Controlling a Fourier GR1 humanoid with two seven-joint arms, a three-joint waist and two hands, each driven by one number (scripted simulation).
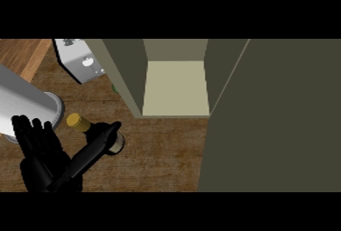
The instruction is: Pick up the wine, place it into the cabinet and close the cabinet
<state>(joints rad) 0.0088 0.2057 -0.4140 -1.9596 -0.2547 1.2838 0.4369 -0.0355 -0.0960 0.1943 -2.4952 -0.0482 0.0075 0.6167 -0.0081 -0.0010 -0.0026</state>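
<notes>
The wine bottle (78,122) stands on the wooden counter at the left, showing a yellow cap, with its pale round foot lower right of the cap. My left hand (41,158) comes up from the lower left, fingers straight and pointing up just left of the cap. Its thumb (93,151) stretches across the bottle's dark body, hiding most of it. The fingers do not curl round the bottle. The cabinet (174,88) stands open behind it, its pale shelf bare. My right hand does not show.
The cabinet's open door (273,117) is a large dark olive panel filling the right side. A grey appliance (80,63) sits at the back left. A large grey-white cylinder stands at the left edge. Wooden counter (160,153) lies in front of the cabinet.
</notes>
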